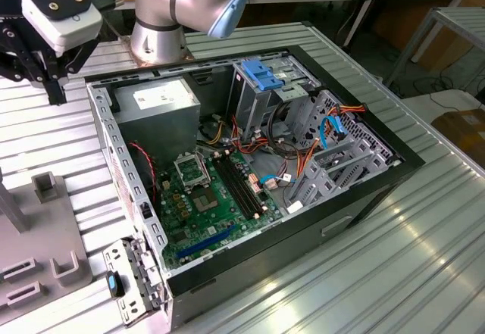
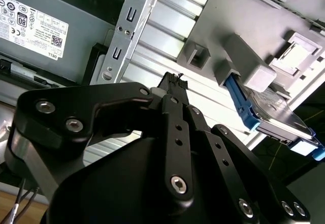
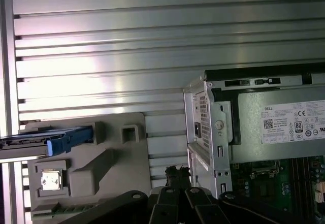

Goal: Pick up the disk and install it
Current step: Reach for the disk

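The disk (image 3: 35, 141) stands on edge in a slot of the grey fixture plate (image 3: 101, 168), its blue carrier rail (image 3: 68, 138) facing the computer case. In the second wrist view the disk (image 2: 278, 116) shows with its blue rail (image 2: 238, 101) between grey blocks. My gripper (image 2: 172, 82) hangs over the ribbed table between the fixture and the case's corner, apart from the disk. Its black fingers meet at the tips with nothing between them. In the exterior view the gripper (image 1: 54, 92) is high at the left, beside the case's rear corner.
The open computer case (image 1: 250, 167) lies on the ribbed metal table (image 1: 394, 258), with the motherboard (image 1: 204, 205), power supply (image 1: 155, 103) and a metal drive cage (image 1: 341, 152) inside. A tall cage carries a light-blue latch (image 1: 261, 76). The arm's base (image 1: 159, 23) stands behind the case.
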You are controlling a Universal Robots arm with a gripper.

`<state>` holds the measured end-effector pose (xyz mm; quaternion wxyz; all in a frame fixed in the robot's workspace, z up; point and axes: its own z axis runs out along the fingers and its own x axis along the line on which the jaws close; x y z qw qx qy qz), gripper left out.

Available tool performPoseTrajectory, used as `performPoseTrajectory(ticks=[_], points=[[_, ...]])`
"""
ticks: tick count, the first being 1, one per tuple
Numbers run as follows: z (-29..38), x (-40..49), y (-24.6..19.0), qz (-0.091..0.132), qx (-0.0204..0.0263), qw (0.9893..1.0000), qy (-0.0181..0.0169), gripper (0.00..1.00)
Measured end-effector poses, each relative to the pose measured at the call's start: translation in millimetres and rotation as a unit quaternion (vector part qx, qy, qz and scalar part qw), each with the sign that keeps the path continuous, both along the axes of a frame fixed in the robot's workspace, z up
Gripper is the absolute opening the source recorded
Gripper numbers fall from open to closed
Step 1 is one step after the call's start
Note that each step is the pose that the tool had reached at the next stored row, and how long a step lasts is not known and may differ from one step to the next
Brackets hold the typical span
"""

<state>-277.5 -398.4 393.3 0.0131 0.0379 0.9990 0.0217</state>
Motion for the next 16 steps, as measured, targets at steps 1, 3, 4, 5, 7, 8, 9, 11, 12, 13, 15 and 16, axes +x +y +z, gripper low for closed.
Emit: performPoseTrajectory(ticks=[1,3,4,5,7,8,9,11,12,13,15,16], points=[[0.0,-0.8,0.0,0.0,0.0,1.0,0.0,0.11],[-0.1,-4.1,0.0,0.0,0.0,1.0,0.0,0.11],[0.0,-6.5,0.0,0.0,0.0,1.0,0.0,0.11],[0.0,-7.5,0.0,0.0,0.0,1.0,0.0,0.11],[0.0,-10.9,0.0,0.0,0.0,1.0,0.0,0.11],[0.0,-12.1,0.0,0.0,0.0,1.0,0.0,0.11],[0.0,-14.0,0.1,0.0,0.0,1.0,0.0,0.11],[0.0,-17.7,0.1,0.0,0.0,1.0,0.0,0.11],[0.0,-18.7,0.1,0.0,0.0,1.0,0.0,0.11],[0.0,-21.2,0.1,0.0,0.0,1.0,0.0,0.11],[0.0,-25.5,0.2,0.0,0.0,1.0,0.0,0.11],[0.0,-27.6,0.2,0.0,0.0,1.0,0.0,0.11]])
